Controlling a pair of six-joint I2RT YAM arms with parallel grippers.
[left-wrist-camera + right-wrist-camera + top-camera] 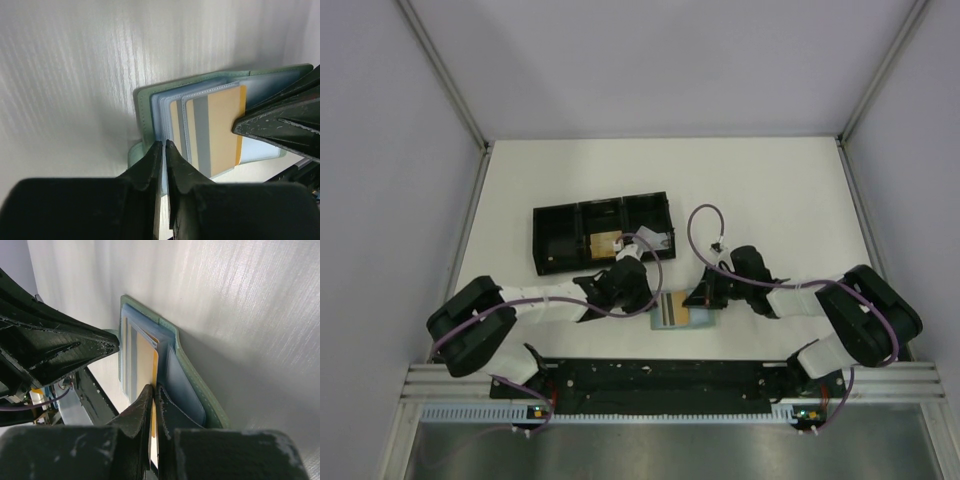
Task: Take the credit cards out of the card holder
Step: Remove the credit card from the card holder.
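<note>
Both pinch shut: left gripper [164, 145] on the card holder [144, 107], right gripper [154, 390] on an orange credit card [145, 362].

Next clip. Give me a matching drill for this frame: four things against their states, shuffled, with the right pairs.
Things
1 left gripper
2 right gripper
3 tray
4 holder

States
A lies open on the table
B shut on the orange card
C has a tan card in it
D shut on the holder's edge

Pairs: 1-D, 2-B, 3-C, 4-A
</note>
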